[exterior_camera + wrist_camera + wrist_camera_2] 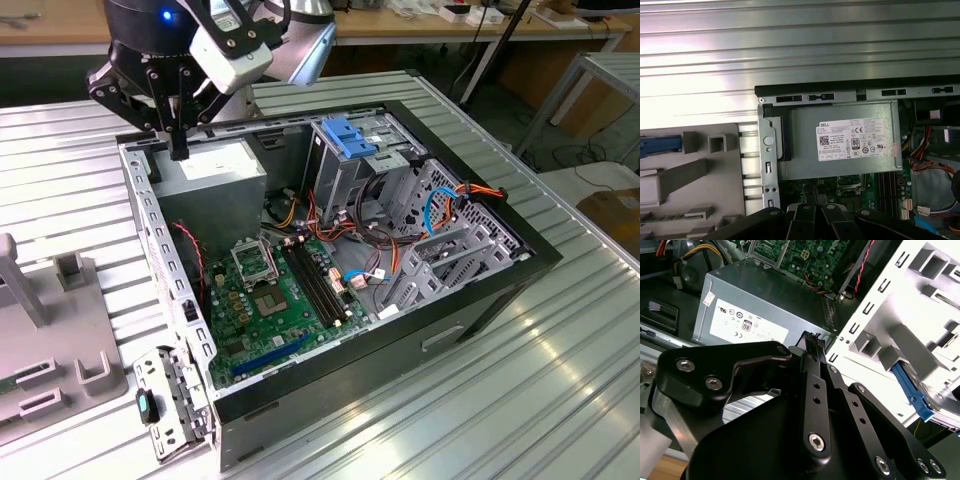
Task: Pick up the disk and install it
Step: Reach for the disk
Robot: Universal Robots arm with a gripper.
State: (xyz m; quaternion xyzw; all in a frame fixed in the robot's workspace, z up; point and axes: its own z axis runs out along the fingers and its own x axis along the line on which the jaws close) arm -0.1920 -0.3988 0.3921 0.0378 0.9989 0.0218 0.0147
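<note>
My gripper hangs over the back corner of the open computer case on the exterior view's left, just above the grey power supply. Its black fingers are shut together with nothing between them, as both wrist views show. The disk lies off on the grey holder block beside the case. Of it I see a bright blue rail, also in the second wrist view; its metal body is mostly cut off. The gripper is apart from it.
Inside the case are a green motherboard, an upright metal drive cage with a blue top, and red, orange and blue cables. The grey holder block sits on the ribbed metal table beside the case wall.
</note>
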